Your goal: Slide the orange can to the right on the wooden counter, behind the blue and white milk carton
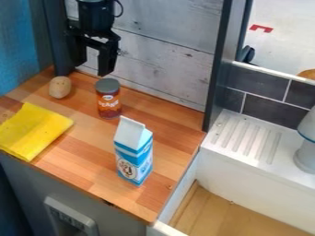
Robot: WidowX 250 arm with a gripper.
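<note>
Hanging near eleven o'clock from the upright can (pixel 109 103), the black gripper (pixel 93 59) has its jaws wide apart with nothing between them, seemingly so that they could straddle something. Toward the back of the wooden tabletop (pixel 166 138), the can stands steady on its flat base, as does the blue-and-white carton (pixel 133 154) at five o'clock; a brown potato-like object (pixel 60 87) sits at nine and a yellow cloth (pixel 34 131) lies flat at eight.

Pale lettering (pixel 109 103) on the can (pixel 108 110), round dark emblem (pixel 127 169) on the carton (pixel 141 159)
</note>
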